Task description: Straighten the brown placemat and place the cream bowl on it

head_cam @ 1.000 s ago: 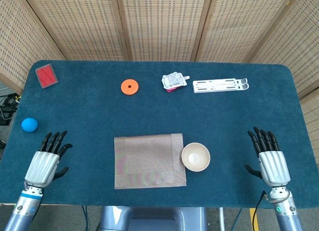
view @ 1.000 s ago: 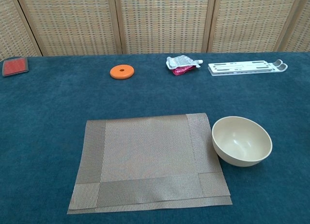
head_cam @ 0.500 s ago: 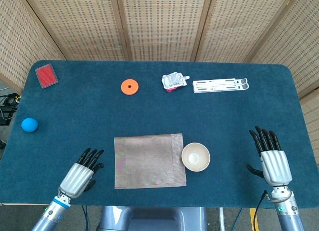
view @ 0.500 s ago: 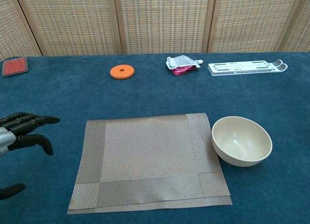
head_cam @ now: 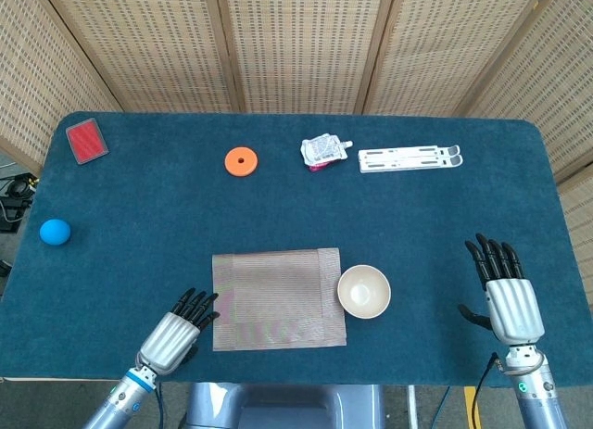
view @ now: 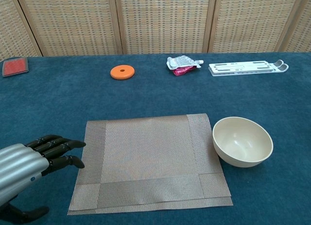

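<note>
The straightening step is judged at hand: the left hand [view: 36, 159], fingers spread and empty, is held beside the brown woven placemat [view: 148, 159], whose left edge must next be gripped, while the round cream bowl [view: 242, 141] awaits placing

Head view: high, looking steeply down, takes in the whole surface [head_cam: 463, 216] out to the wicker screens. Chest view: low and closer, facing the far edge at a shallow angle. Both share placemat [head_cam: 278, 299] [view: 150, 159], bowl [head_cam: 363, 291] [view: 242, 141], far-edge items.

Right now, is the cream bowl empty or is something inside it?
Empty. The bowl stands upright beside the placemat, and its inside shows only bare cream surface in both views.
</note>
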Tool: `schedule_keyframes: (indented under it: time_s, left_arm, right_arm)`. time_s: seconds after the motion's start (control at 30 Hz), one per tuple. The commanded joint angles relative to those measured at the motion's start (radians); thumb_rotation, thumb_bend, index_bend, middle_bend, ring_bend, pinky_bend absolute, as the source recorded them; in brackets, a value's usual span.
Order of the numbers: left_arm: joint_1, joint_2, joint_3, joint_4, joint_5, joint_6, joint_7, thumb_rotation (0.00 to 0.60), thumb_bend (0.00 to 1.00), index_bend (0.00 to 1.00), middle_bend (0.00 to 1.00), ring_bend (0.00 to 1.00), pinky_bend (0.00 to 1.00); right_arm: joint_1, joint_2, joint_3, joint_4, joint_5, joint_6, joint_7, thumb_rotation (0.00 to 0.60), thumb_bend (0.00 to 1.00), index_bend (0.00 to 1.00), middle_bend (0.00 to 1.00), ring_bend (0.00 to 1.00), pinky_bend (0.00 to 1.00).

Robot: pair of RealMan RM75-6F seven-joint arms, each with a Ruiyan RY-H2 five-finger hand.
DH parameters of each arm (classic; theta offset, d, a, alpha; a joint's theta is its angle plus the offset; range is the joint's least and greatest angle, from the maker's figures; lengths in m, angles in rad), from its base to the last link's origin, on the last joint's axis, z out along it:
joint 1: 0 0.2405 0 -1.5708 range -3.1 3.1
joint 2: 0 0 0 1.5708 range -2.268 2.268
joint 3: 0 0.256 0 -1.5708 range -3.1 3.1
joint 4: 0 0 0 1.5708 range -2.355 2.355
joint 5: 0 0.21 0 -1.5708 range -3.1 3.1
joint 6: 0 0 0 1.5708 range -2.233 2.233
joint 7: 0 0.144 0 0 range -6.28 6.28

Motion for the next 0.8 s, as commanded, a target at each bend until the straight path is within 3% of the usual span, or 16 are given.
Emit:
schedule_keyframes:
  time_s: [0.03,0.8]
  left_arm:
    - [-0.005,-0.015,-0.002,0.003,-0.007,-0.011,0.012,0.600,0.28,0.19,0.00,0.00,0.00]
    - [-0.024,-0.081,-0.011,0.025,-0.032,-0.026,0.032,0.600,0.28,0.20,0.00,0.00,0.00]
  right_arm:
    - [0.000,0.002,0.001,-0.001,0.001,0.001,0.004,0.600,0.14,0.03,0.00,0.00,0.00]
    - [-0.001,0.007,0.002,-0.004,0.002,0.001,0.013,0.600,0.14,0.03,0.00,0.00,0.00]
